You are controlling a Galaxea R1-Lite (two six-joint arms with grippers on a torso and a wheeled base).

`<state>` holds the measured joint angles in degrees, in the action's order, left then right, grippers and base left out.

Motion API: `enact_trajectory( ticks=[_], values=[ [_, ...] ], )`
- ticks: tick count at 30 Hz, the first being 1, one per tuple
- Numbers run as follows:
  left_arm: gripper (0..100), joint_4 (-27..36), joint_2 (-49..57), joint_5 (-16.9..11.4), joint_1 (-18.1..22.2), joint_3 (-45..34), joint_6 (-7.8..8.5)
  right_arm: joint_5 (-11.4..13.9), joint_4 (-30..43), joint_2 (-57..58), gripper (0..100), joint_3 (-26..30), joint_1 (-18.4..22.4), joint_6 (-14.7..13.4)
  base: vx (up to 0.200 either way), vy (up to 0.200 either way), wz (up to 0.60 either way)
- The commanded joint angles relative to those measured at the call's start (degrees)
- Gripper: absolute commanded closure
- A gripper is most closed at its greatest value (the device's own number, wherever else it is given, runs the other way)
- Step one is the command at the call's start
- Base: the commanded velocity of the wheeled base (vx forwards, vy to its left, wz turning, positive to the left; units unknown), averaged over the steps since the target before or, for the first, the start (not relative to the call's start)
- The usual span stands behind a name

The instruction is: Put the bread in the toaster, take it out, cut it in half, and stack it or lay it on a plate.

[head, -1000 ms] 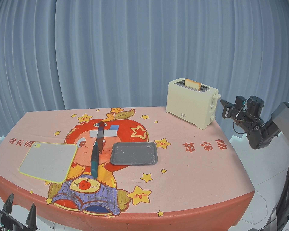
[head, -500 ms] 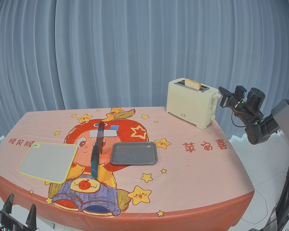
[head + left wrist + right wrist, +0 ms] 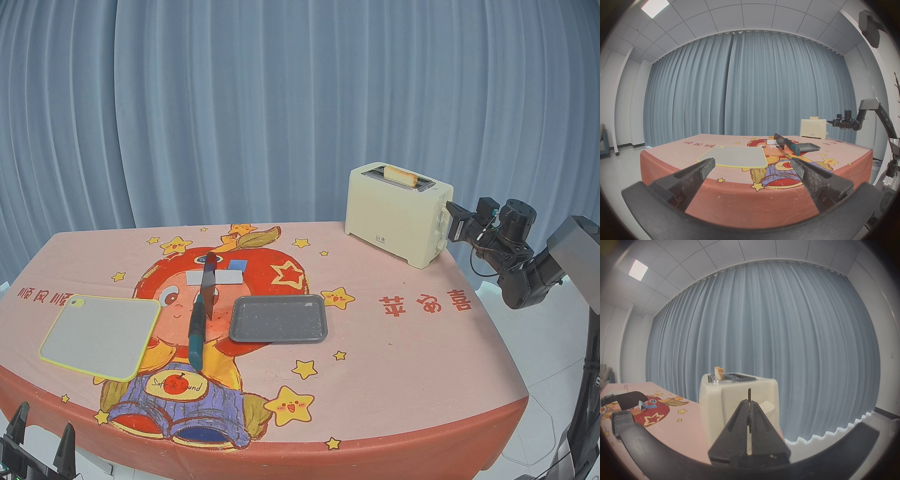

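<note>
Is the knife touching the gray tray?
Apart. In the head view, a strip of tablecloth shows between the knife and the tray.

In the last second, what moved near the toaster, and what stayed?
The shut right gripper rose, then moved in on the lever end of the cream two-slot toaster; the toasted bread slice seems slightly lower. Teal-handled knife, dark grey tray, yellow-rimmed cutting board and open left gripper stayed put.

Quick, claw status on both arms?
Left claw: open, empty.
Right claw: shut, holding nothing, at the toaster end.
</note>
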<state>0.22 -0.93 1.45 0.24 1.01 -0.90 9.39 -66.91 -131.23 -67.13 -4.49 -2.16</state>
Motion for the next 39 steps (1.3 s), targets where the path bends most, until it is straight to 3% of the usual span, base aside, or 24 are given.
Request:
enact_trajectory(
  ticks=[1,16,39],
  values=[
    [0,-0.04,0.93,0.04,0.02,-1.01,-0.06,0.02,0.82,-1.04,100,0.42,0.00,0.14,0.000,0.000,0.00],
    [0,0.04,0.93,0.04,0.02,-1.01,-0.06,0.02,2.05,-1.57,100,3.59,-0.26,0.40,0.000,0.000,0.00],
    [0,0.04,0.93,0.04,0.02,-1.01,-0.06,0.02,2.05,-2.89,100,3.50,-0.35,0.40,0.000,0.000,0.00]
  ],
)
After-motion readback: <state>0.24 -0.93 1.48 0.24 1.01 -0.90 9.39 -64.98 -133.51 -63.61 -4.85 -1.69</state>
